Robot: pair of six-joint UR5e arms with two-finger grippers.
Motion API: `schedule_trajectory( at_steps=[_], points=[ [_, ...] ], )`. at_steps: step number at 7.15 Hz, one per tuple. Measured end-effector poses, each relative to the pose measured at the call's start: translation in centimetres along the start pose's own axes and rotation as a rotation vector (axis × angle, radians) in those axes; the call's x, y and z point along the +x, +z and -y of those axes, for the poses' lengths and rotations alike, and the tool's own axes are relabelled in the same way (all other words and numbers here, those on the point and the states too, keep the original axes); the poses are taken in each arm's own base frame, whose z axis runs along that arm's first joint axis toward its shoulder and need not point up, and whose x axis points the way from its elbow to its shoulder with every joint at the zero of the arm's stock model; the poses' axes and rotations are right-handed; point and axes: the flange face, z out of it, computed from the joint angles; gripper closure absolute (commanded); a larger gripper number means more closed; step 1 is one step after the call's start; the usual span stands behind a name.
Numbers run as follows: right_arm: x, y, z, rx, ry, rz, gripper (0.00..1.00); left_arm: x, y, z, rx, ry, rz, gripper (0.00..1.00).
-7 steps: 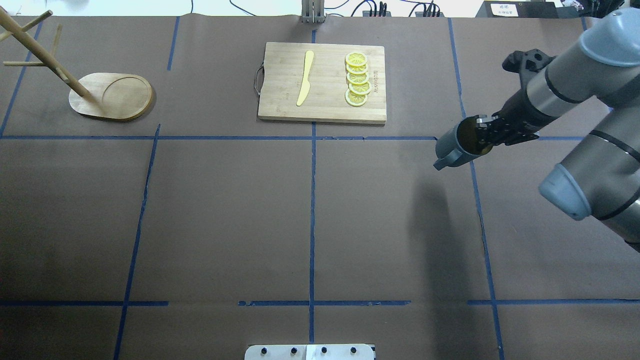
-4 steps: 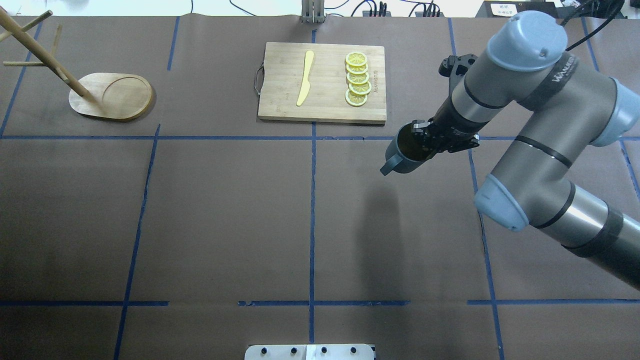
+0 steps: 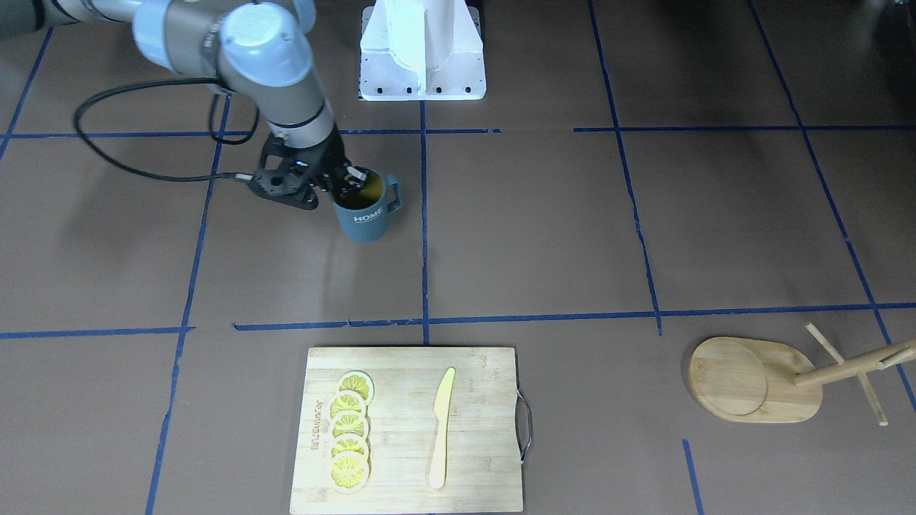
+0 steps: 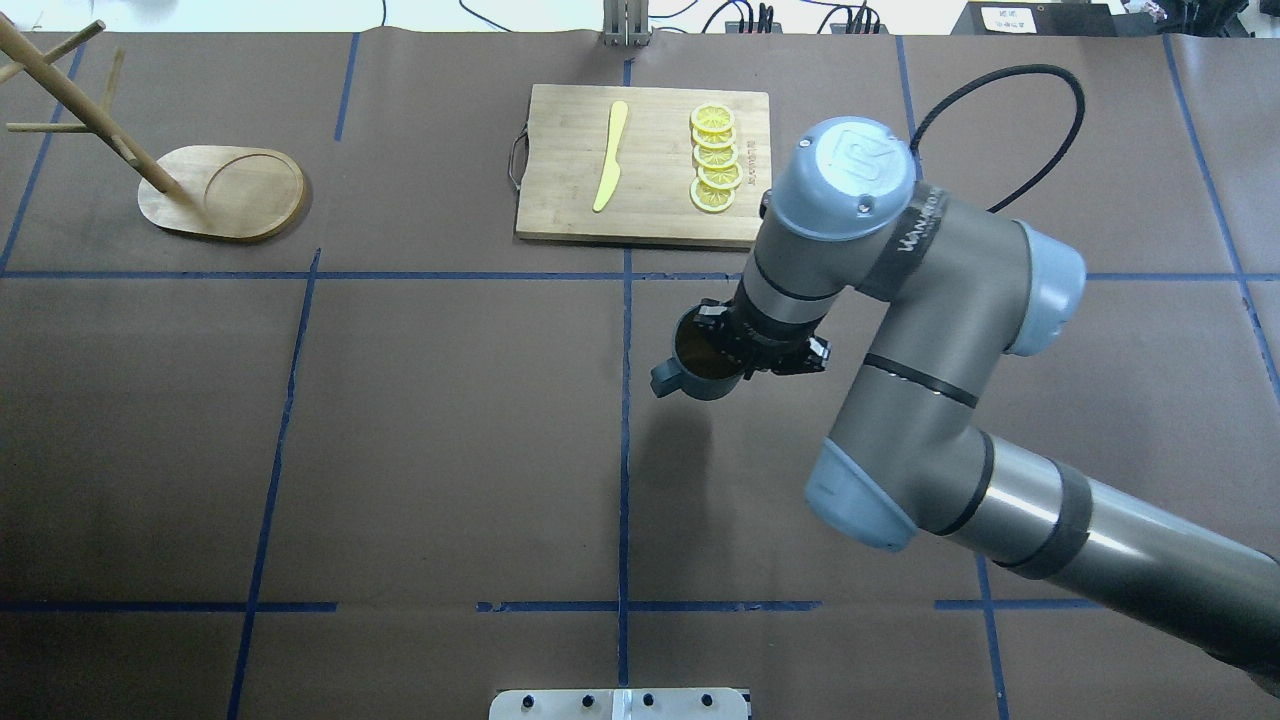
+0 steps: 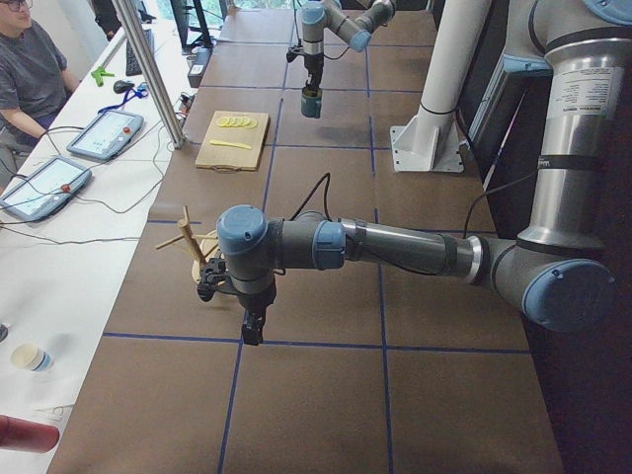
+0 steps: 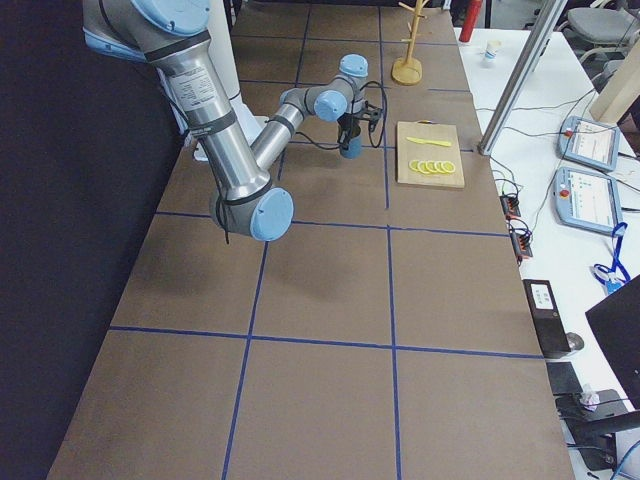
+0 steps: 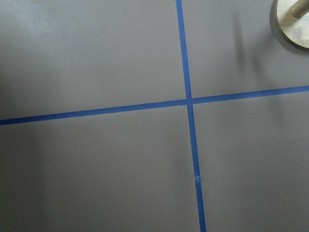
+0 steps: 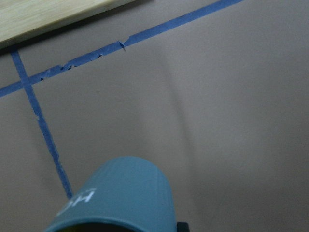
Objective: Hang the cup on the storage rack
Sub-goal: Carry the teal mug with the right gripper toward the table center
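Note:
The dark blue-grey cup (image 4: 700, 368) with "HOME" lettering (image 3: 365, 212) hangs roughly upright above the middle of the table. Its handle points toward the rack side. My right gripper (image 4: 733, 350) is shut on its rim from above, with one finger inside the yellow interior. The right wrist view shows the cup's smooth wall (image 8: 120, 198) at the bottom edge. The bamboo storage rack (image 4: 225, 195) stands far off at the back left, its post and pegs bare (image 3: 848, 372). My left gripper (image 5: 252, 326) shows only in the exterior left view, near the rack (image 5: 193, 247), and I cannot tell its state.
A rectangular cutting board (image 4: 560, 200) with a yellow knife (image 4: 611, 155) and several lemon slices (image 4: 715, 160) lies at the back centre, just behind the cup. Blue tape lines cross the brown table cover. A person (image 5: 30, 79) sits at a side desk.
My right arm has swung the cup leftward and nearer to the robot, from the right part of the table to just right of the centre line. The grip is unchanged.

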Motion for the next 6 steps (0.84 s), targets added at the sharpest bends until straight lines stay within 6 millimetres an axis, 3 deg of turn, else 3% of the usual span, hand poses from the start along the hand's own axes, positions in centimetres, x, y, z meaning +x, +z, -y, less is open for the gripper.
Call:
schedule_trajectory(
  at_steps=[1,3,5,6],
  points=[
    [-2.6,1.0,-1.7,-0.002,0.033,-0.021,1.0,0.0,0.0,0.0,0.0,0.0,0.0,0.0],
    [-5.6,2.6,-4.9,0.002,0.016,-0.035,1.0,0.0,0.0,0.0,0.0,0.0,0.0,0.0],
    [-7.6,4.4,-6.1,-0.004,-0.009,-0.034,0.96,0.0,0.0,0.0,0.0,0.0,0.0,0.0],
    [-8.0,5.2,-6.1,-0.005,-0.016,-0.03,0.28,0.0,0.0,0.0,0.0,0.0,0.0,0.0]
  ],
)
